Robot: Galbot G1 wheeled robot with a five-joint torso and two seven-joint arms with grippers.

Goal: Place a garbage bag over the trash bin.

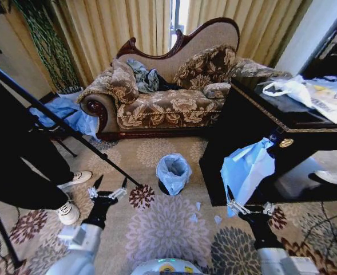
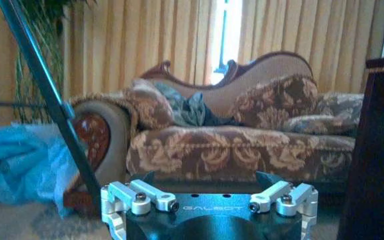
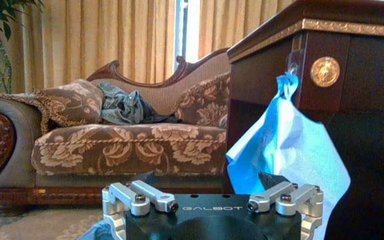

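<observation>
The garbage bag (image 1: 173,169) lines the trash bin (image 1: 167,187) before the sofa (image 1: 157,103). Both claws hang low and apart — left gripper (image 1: 108,189), right gripper (image 1: 249,207) — holding nothing.

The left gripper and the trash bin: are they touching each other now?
Apart. In the head view the left gripper hangs open above the carpet, with bare patterned floor between it and the trash bin, whose rim the garbage bag already covers.

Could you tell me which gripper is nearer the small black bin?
Left. The left gripper hovers beside the small black bin; the right gripper sits farther off.
</observation>
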